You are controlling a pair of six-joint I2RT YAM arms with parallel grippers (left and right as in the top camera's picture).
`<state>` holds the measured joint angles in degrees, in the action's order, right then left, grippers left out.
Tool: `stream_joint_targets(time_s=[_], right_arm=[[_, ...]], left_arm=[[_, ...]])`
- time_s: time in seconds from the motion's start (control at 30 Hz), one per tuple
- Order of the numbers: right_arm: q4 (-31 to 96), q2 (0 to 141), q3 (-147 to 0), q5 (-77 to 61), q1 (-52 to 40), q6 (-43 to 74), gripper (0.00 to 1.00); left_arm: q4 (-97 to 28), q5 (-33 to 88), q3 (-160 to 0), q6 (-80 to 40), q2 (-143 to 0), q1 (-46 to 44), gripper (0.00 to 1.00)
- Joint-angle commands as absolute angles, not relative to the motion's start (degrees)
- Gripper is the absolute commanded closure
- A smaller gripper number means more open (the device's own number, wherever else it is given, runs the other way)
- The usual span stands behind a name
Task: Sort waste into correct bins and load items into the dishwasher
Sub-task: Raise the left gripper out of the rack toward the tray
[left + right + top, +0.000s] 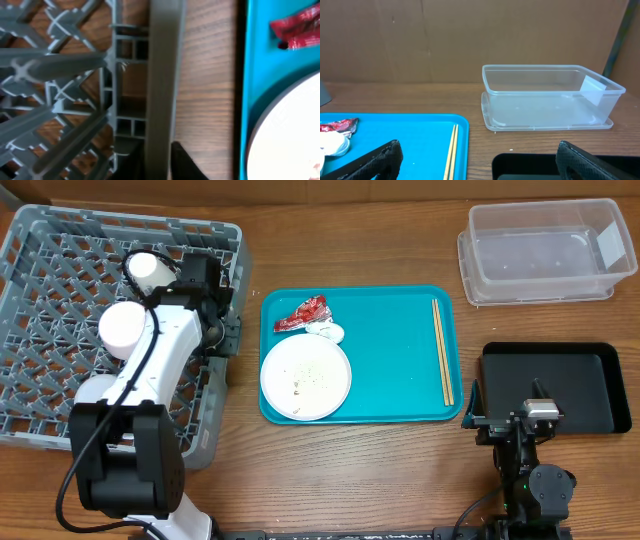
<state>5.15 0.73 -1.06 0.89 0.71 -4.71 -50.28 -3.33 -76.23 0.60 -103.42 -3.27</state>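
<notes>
The grey dish rack [60, 270] stands at the left and holds no dishes. My left gripper [228, 335] sits at the rack's right wall; in the left wrist view its fingers [159, 156] are closed on either side of that wall [162, 75]. The teal tray [390, 380] holds a white plate [305, 378] with rice crumbs [298, 387], a red wrapper [303, 313], a white scrap [328, 331] and chopsticks [441, 350]. My right gripper [515, 420] [480, 165] is open and empty.
The clear tub [545, 250] [545, 100] stands at the back right. The black tray [600, 385] lies in front of it, under my right arm. A strip of bare wood [210, 75] separates the rack from the teal tray. A cardboard wall backs the table.
</notes>
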Motion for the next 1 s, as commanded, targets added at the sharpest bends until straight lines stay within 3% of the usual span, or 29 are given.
stream_joint_targets(time_s=[0.0,0.2,0.43,0.67,0.73,0.87,0.97], right_arm=[[4.8,0.2,-0.5,1.4,0.9,-5.0,0.0],[4.8,0.2,-0.5,1.4,0.9,-5.0,0.0],[4.8,0.2,-0.5,1.4,0.9,-5.0,0.0],[4.8,0.2,-0.5,1.4,0.9,-5.0,0.0],[4.8,0.2,-0.5,1.4,0.9,-5.0,0.0],[4.8,0.2,-0.5,1.4,0.9,-5.0,0.0],[4.8,0.2,-0.5,1.4,0.9,-5.0,0.0]], left_arm=[[-48.0,1.1,-75.9,-4.2,-104.2,-4.5,0.88],[-43.6,2.9,-75.9,-7.9,-104.2,-4.5,0.92],[-41.7,4.1,-75.9,-8.0,-104.2,-4.5,0.87],[-43.2,5.3,-75.9,-7.9,-104.2,-4.5,0.92],[-43.6,6.1,-75.9,-8.0,-104.2,-4.5,0.85],[-44.9,7.6,-77.3,-8.1,-104.2,-4.5,0.62],[-47.0,7.6,-80.6,-9.5,-104.2,-4.5,0.58]])
